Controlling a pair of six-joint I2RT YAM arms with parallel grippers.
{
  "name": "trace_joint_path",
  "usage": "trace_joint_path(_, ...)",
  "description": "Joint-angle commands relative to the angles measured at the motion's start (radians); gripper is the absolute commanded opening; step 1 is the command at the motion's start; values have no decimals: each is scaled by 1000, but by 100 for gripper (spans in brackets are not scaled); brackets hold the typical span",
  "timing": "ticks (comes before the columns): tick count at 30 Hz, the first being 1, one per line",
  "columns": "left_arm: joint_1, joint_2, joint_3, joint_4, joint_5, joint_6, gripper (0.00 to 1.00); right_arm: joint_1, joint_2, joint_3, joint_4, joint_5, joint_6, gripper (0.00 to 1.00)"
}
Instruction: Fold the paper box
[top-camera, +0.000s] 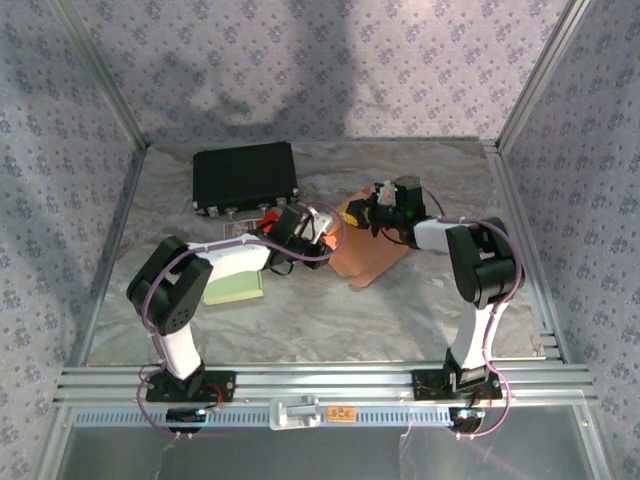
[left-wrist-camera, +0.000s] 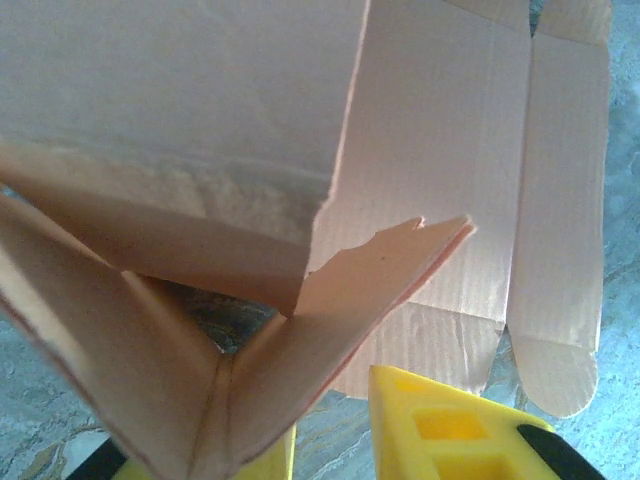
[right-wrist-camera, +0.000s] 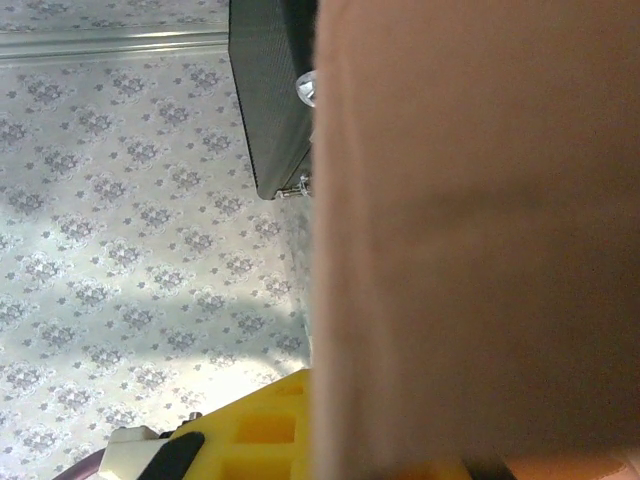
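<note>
Crinkled silver table (top-camera: 330, 320) holds the paper box (top-camera: 372, 258) mid-frame, the right gripper (top-camera: 374, 214) clamped on its upper edge, a flap between the left gripper (top-camera: 308, 232) fingers, grip unclear

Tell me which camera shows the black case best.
The top external view: the black case lies whole at the table's far side. The right wrist view catches one corner of it beside the paper box.

The table (top-camera: 330, 320) carries a black case (top-camera: 245, 178), the paper box (top-camera: 370, 255), perhaps a green pad (top-camera: 235, 288).
</note>
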Motion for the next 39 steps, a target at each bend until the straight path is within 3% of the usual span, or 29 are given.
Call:
trace_joint_path(1,1,19,28,41,-46,-25,26,25,6,-40,2,17,6,0)
trace_joint_path(21,3,28,61,28,-89,-66,23,37,-8,-32,-6,53,57,0)
trace_joint_path(39,15,56,13,167,-152,-196,19,77,-18,-90,99,150,151,0)
